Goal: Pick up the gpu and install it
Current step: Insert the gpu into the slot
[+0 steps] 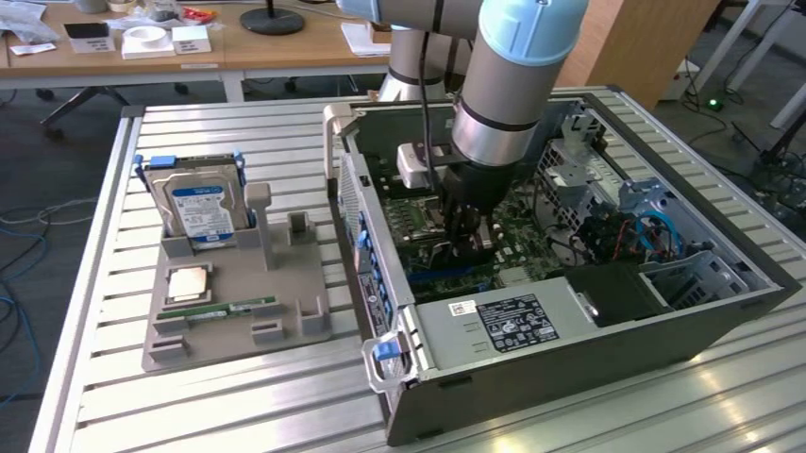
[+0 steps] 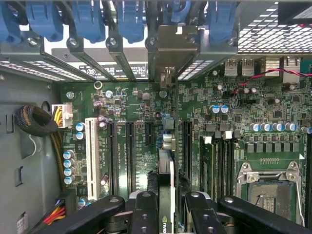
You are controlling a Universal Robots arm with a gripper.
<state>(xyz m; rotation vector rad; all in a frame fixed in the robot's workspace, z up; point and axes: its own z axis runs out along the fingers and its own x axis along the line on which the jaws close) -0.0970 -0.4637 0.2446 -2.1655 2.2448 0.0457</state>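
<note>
Arm pose: the arm (image 1: pixel 504 85) comes down steeply from above into the open computer case (image 1: pixel 567 368), wrist pointing straight down at the board.
Gripper: the gripper (image 1: pixel 463 236) hangs low inside the case, close over the motherboard (image 2: pixel 131 97).
Fingers: the two black fingers (image 2: pixel 145 214) stand narrow, clasped on the gpu from either side.
Gpu: the gpu (image 2: pixel 166 180) is held on edge between the fingers, parallel to the long black slots and lying among them. Whether it is seated in a slot I cannot tell.
Case: it lies on its side with the panel off, and the power supply (image 1: pixel 504 321) sits at its near corner.
Surface: a table (image 1: pixel 226 406) of ribbed aluminium slats carries the case.
Fixture: a gray holder (image 1: pixel 233 330) lies beside the case, on the exterior view's left. It carries an upright hard drive (image 1: pixel 199 208), a processor chip (image 1: pixel 189 281) and a memory stick (image 1: pixel 236 308).
Room: a wooden desk (image 1: pixel 290 47) stands behind the table with small white boxes and a black round base on it. Cables trail on the floor.
</note>
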